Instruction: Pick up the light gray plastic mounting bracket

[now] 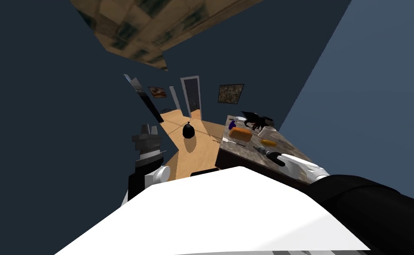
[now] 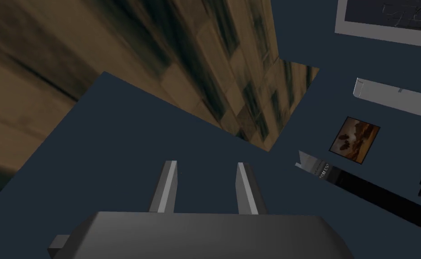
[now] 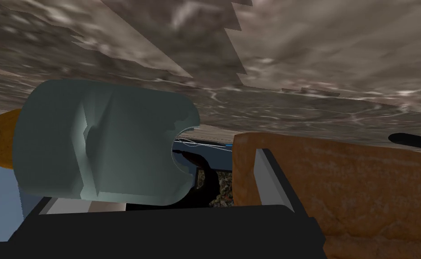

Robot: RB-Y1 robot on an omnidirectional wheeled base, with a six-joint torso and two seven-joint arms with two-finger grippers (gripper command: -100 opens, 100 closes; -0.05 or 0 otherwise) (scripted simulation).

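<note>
Apparently midway: right gripper (image 3: pixel 187 157) is at the pale grey rounded plastic bracket (image 3: pixel 101 144), inward from the mottled stone-topped table's (image 3: pixel 295 67) near edge. Whether it grips, I cannot tell, and the lift remains. Left gripper (image 2: pixel 207 164) is narrowly parted and empty.

An orange block (image 3: pixel 349 193) stands close beside the bracket (image 3: pixel 101 144), narrowing access.

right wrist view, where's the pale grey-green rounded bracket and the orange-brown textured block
pale grey-green rounded bracket (image 3: pixel 101 144), right wrist view, middle of its broad face
orange-brown textured block (image 3: pixel 362 189), right wrist view, its near side face
</note>
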